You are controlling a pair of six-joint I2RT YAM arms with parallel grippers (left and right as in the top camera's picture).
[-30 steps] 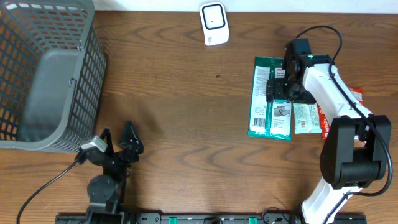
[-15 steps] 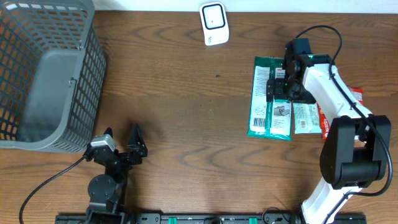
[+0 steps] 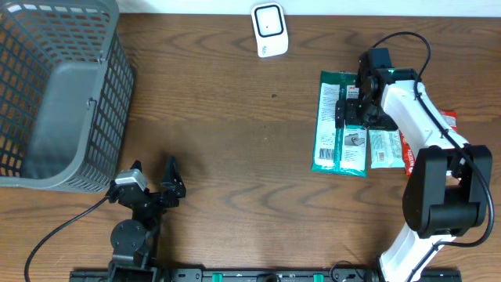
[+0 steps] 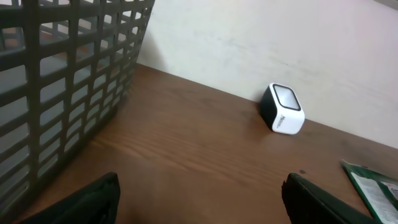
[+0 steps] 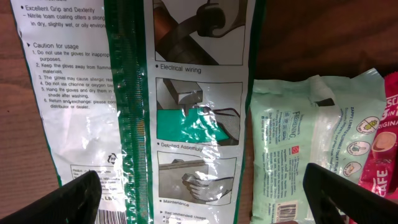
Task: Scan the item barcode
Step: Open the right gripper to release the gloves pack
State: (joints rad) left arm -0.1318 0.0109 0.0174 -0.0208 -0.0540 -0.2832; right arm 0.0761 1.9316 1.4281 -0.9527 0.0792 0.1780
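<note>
Brown wooden table [image 3: 235,117], green glove packet [image 5: 193,106] flat beneath wide-open right jaws, left jaws open, well away

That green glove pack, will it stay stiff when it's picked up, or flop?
Probably floppy: the glove pack is thin film, wrinkled and lying flat. Likely slippery, given its glossy glare. A push may also shift the wipes pack right beside it.

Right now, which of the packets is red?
The red packet at the row's right end, beside the pale green wipes pack; the glove packet is dark green.
</note>
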